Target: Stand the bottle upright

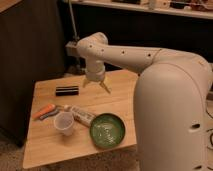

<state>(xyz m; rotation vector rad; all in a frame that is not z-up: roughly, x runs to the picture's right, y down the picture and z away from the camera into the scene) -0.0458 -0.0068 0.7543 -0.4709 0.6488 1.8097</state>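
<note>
Nearest the camera, the robot's large white rounded body is seen filling the right side. In front of it a light wooden table is set, and near its front edge a round green bowl is placed. Just to the bowl's left a translucent white plastic cup is stood upright. The small slim whitish-cream plastic bottle is found lying on its side, slanted across the tabletop between the cup and the bowl; whether it touches either cannot be told. Further left, an orange-handled tool is laid flat. Behind these, a small black rectangular block is seen toward the table's back. Over the rear part of the table, well apart from the bottle, the gripper is held pointing down on the white arm, its two yellowish fingers spread apart with nothing between them.
</note>
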